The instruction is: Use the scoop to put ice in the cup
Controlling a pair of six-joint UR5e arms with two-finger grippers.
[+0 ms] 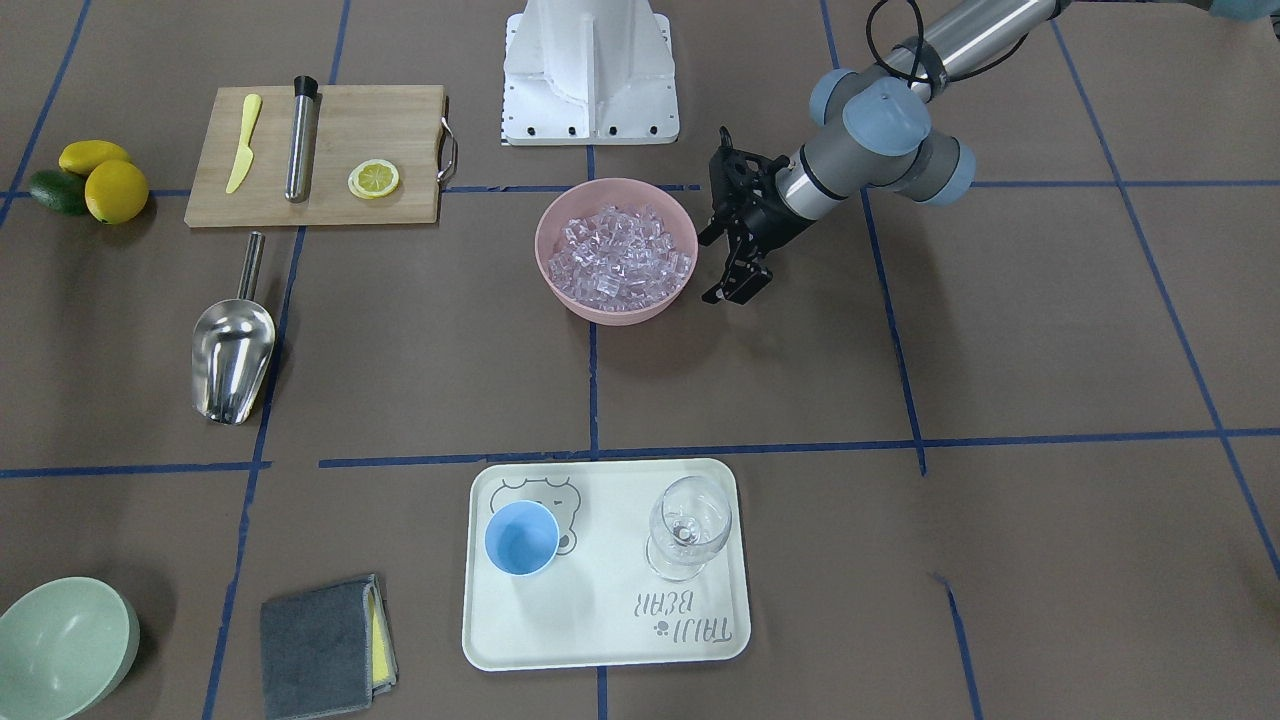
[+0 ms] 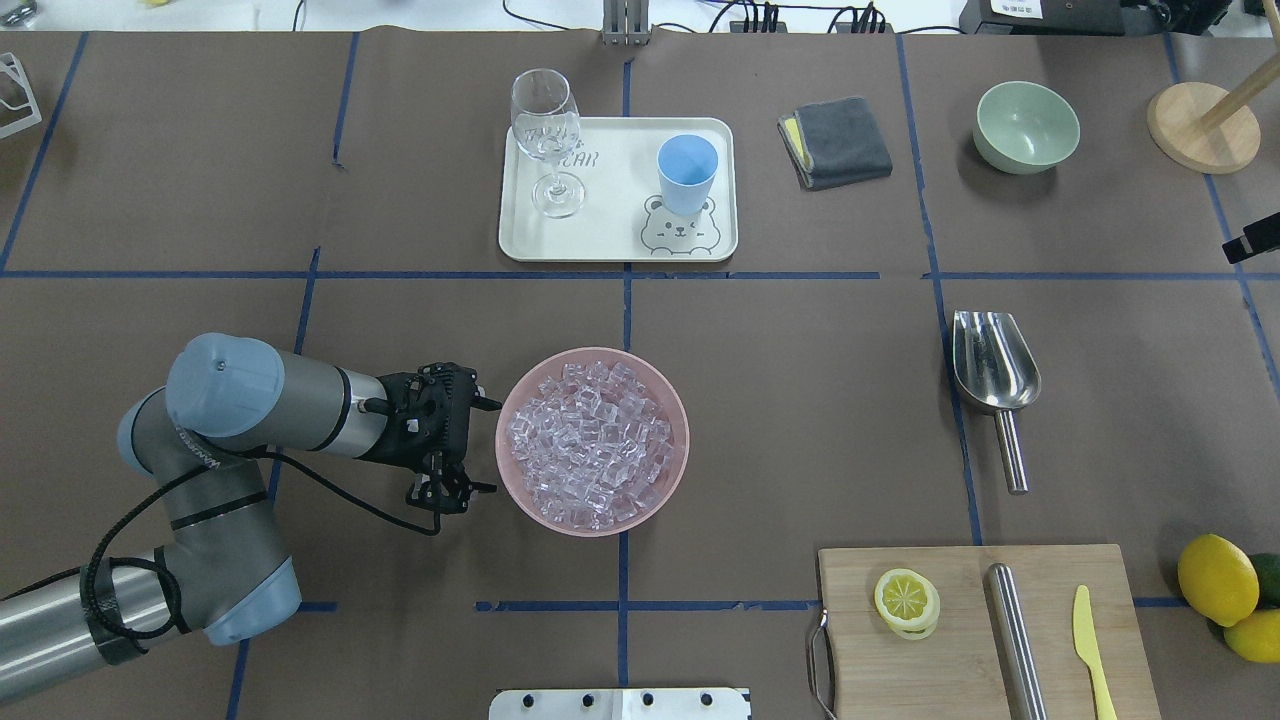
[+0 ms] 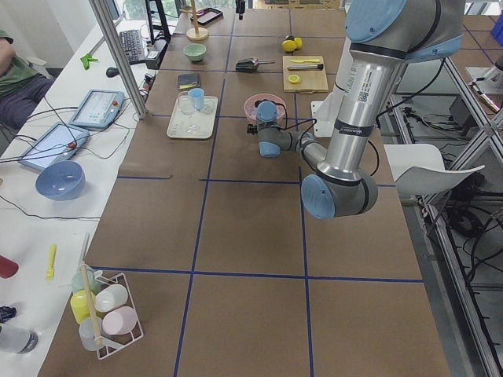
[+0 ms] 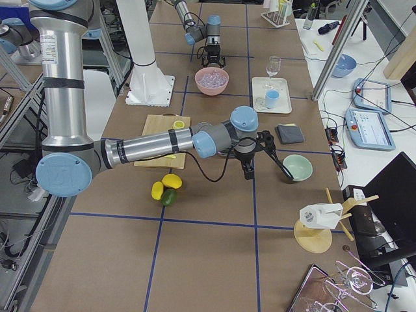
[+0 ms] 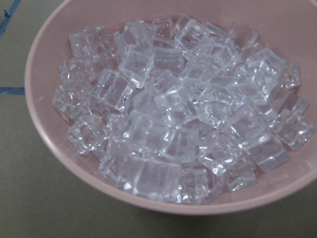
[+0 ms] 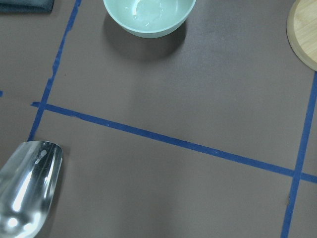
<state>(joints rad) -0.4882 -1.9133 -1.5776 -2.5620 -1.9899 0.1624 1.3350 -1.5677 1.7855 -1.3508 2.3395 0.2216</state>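
Ice (image 5: 173, 114): heaped in pink bowl (image 5: 38, 134); left gripper (image 2: 493, 446) beside it, fingers spread. Scoop (image 2: 990, 385): lying well right of bowl, handle toward robot (right gripper (image 4: 244, 164): fingers open).

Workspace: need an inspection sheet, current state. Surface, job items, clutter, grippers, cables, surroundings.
Surface: table, brown cover, blue tape grid.
Job's things: ice fills pink bowl; light-blue cup empty, upright on tray; scoop lying on table, unheld.
Clutter: wine glass on tray; grey cloth; green bowl; cutting board with lemon slice, steel cylinder, yellow knife; lemons.
Grippers: left gripper open, empty, beside pink bowl; right gripper near green bowl, open, empty.
Cables: black cable looped along left arm; more at table's far edge.
Surroundings: wooden stand; operator desk with tablets; person seated.
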